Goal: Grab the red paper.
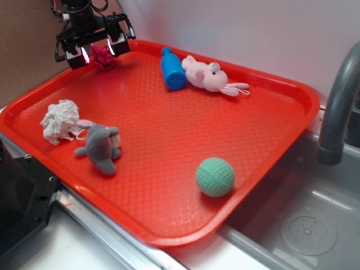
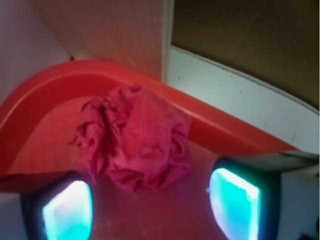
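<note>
Black gripper (image 1: 97, 54) spread wide, glowing pads (image 2: 67, 212) straddling but not touching crumpled crimson red paper (image 2: 137, 145), at eleven o'clock on textured red plastic tray (image 1: 169, 169). At nine o'clock, wrinkled white paper wad (image 1: 61, 120).

Bright, even light; glare on the tray (image 1: 169, 140); the wrist view is soft and blurred.

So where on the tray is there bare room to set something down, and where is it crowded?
The widest bare patch on the tray is its middle, bordered by the blue bottle, pink plush, grey plush and green ball. The near edge left of the ball is also free. The far corner is crowded: the open gripper hangs over the red paper. White paper fills the left edge.
</note>
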You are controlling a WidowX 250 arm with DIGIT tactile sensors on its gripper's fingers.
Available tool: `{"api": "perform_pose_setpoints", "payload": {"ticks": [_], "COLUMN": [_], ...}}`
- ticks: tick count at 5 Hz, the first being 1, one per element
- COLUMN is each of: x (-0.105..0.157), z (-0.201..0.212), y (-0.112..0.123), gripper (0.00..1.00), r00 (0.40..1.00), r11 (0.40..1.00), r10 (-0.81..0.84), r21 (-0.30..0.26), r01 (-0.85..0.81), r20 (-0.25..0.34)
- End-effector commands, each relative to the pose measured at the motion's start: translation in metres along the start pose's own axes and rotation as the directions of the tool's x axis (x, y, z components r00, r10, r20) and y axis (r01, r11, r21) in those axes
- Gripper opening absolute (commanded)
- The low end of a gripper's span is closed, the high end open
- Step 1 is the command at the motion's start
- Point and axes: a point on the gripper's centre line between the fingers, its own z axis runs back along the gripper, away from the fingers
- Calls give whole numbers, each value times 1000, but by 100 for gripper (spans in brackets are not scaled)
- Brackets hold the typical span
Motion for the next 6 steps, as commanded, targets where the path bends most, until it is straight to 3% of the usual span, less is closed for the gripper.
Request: {"api": "perform_pose_setpoints", "payload": {"ticks": [1,2,6], "x": [26,32,39], "z": [24,20,-8], "y": [-16,-21,-13], "gripper": [100,100,100], "r00": [992,992,992], "r11": [993,993,999], "r10": [22,23,17], "r21": [-114,-120,-50], "r01": [-8,-8,-11], "r20": [121,128,126]}}
